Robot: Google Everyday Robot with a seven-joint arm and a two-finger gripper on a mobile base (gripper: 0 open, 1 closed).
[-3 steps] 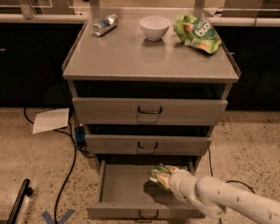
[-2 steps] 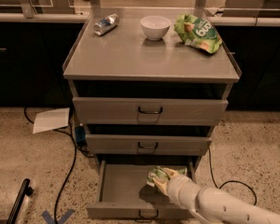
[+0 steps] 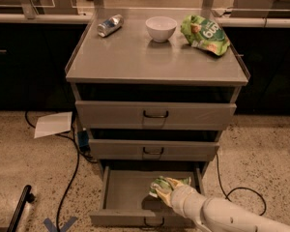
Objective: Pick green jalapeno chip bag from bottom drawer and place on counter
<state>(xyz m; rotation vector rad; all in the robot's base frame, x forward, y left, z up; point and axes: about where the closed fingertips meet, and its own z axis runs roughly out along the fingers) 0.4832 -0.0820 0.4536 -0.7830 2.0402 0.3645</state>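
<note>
The bottom drawer [image 3: 121, 197] is pulled open at the foot of the grey cabinet. The green jalapeno chip bag [image 3: 159, 183], small and green and white, is held in my gripper, lifted off the drawer's floor. My gripper [image 3: 165, 191] reaches in from the lower right on a white arm and holds the bag, covering part of it. The counter [image 3: 135, 57] is the flat grey top of the cabinet, above the other two drawers.
On the counter stand a white bowl [image 3: 161, 28], a lying silver can [image 3: 109, 25] and a larger bright green bag [image 3: 205, 34]. A white paper [image 3: 53, 124] and black cables [image 3: 72, 173] lie on the speckled floor at the left. Dark cabinets line the back.
My arm has slid left and a little forward in the drawer, holding the chip bag. The bag has shifted slightly left with it.
</note>
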